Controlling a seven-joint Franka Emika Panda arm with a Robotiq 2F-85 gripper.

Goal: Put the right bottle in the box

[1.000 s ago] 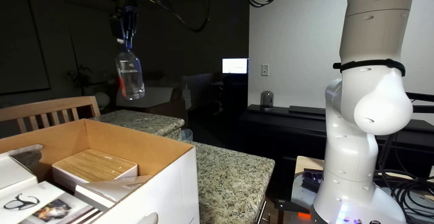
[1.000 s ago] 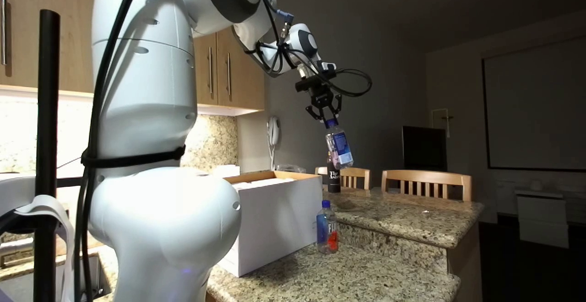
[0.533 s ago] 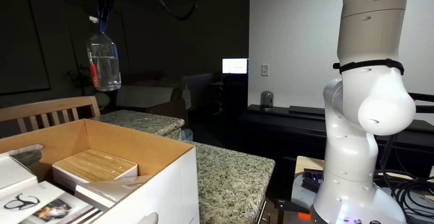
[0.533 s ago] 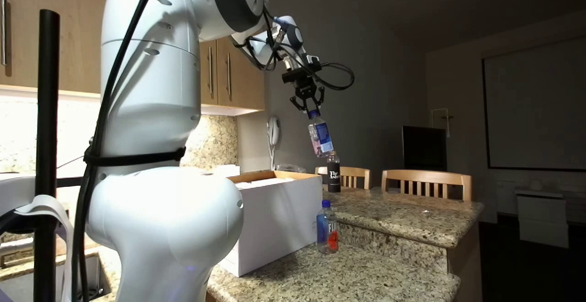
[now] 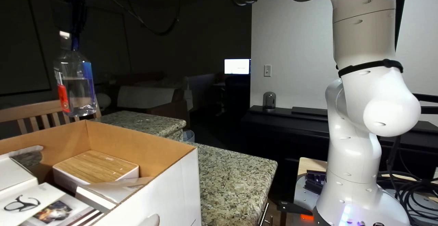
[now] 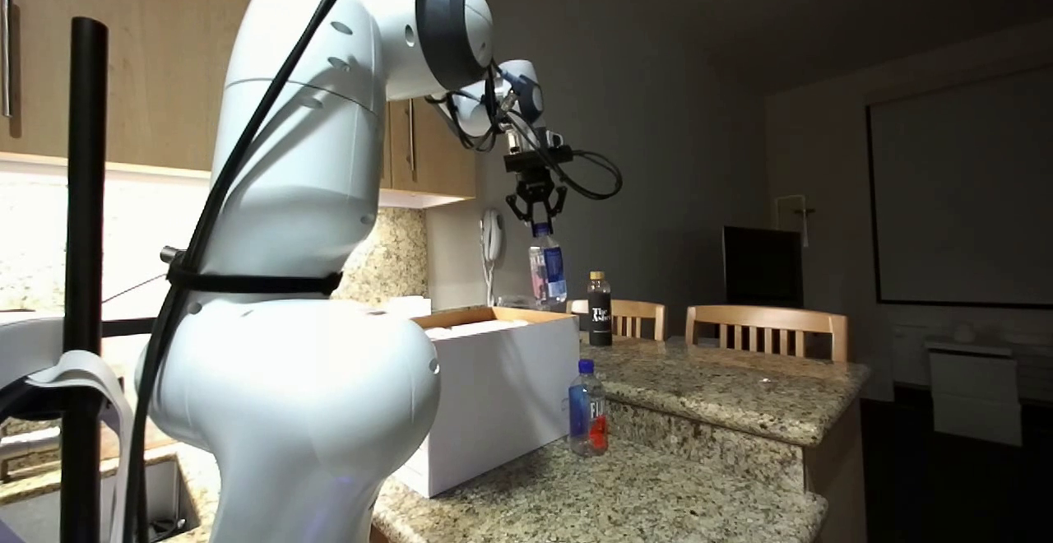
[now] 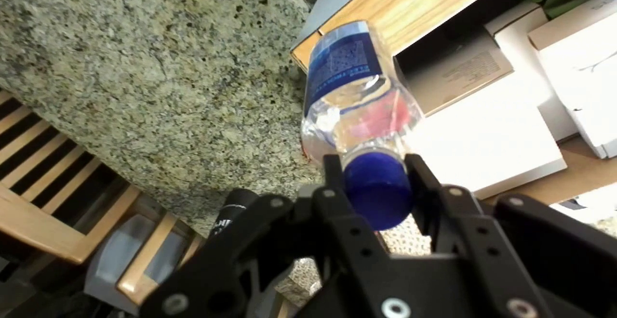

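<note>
The wrist view showed the tool (image 7: 374,176) clamped on the blue cap (image 7: 378,192) of the right bottle (image 7: 354,103), a finger (image 7: 333,173) on either side. In both exterior views that bottle hung nearly upright, visible above the rim of the box (image 5: 181,185); I could not tell whether it was over the opening. An exterior view looked down into the box, onto a wood-grained package (image 5: 95,166) near the far corner. Only in an exterior view did a second bottle (image 6: 588,415), also blue-capped, stand plainly on the bench (image 6: 576,498), just right of the box.
</note>
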